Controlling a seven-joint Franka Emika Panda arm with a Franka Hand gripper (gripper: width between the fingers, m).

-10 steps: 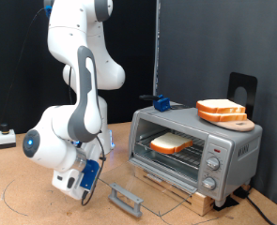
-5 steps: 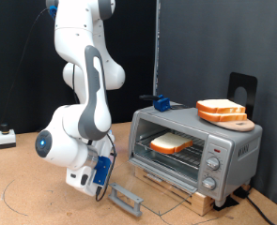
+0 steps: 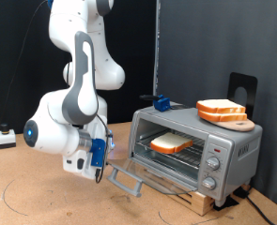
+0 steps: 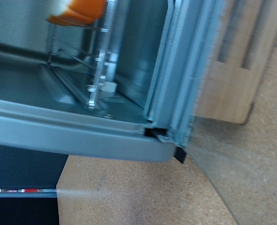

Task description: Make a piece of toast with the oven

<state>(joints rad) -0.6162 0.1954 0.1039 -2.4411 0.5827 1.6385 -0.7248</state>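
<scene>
The silver-grey oven (image 3: pixel 230 148) stands on a wooden board at the exterior view's right, with its door (image 3: pixel 129 180) hanging open and partly lifted off the table. The piece of toast (image 3: pixel 171 142) lies on the wire rack inside. My gripper (image 3: pixel 100 167) is at the door's outer edge by the grey bar handle; its fingers do not show clearly. The wrist view looks into the oven cavity (image 4: pixel 100 66), with the toast's orange crust (image 4: pixel 77 9) and the grey door edge (image 4: pixel 82 131) close up. No fingers show there.
A stack of bread slices (image 3: pixel 221 111) sits on a round board on top of the oven, next to a small blue object (image 3: pixel 161 102). Two knobs (image 3: pixel 213 165) are on the oven's front. A white device (image 3: pixel 4 139) and a loose cable (image 3: pixel 11 192) lie at the left.
The arm has swung up and slightly towards the exterior view's right. The oven door, which lay low near the table, has risen with the gripper at its handle.
</scene>
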